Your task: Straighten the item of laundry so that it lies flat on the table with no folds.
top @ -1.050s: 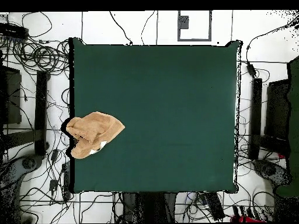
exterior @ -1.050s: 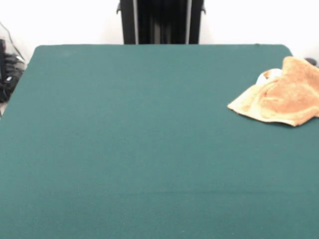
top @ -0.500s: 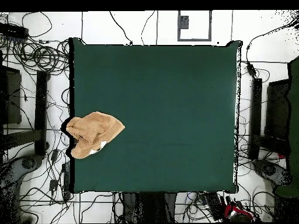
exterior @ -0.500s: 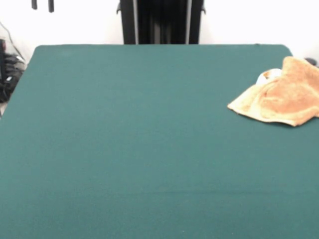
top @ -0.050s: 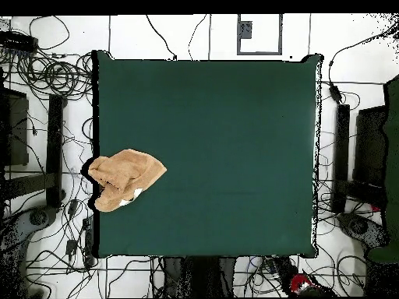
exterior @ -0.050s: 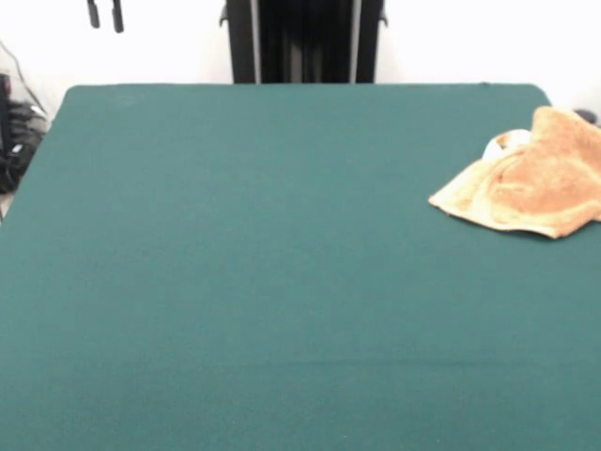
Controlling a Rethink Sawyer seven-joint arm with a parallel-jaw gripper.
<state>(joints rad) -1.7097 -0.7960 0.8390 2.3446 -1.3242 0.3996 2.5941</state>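
Note:
The item of laundry (exterior @ -0.050s: 526, 183), a tan-orange towel, lies crumpled and folded over itself at the right edge of the green table (exterior @ -0.050s: 263, 244), with a bit of white showing at its far side. From above, the towel (top @ -0.050s: 125, 177) sits at the table's (top @ -0.050s: 226, 140) left edge, partly overhanging it. My gripper (exterior @ -0.050s: 105, 14) shows only as two dark fingertips at the top left, beyond the table's far corner. They stand apart with nothing between them, far from the towel.
The black pedestal (exterior @ -0.050s: 302, 42) stands behind the table's far edge. Tangled cables (top @ -0.050s: 54, 74) and dark equipment (top @ -0.050s: 358, 156) surround the table on the floor. A red part of the arm (top @ -0.050s: 305, 284) shows below the table's bottom right corner.
The gripper tips came into the front view at the top left, then moved right and slightly lower. From above, the red arm part has shifted left. The towel has not moved.

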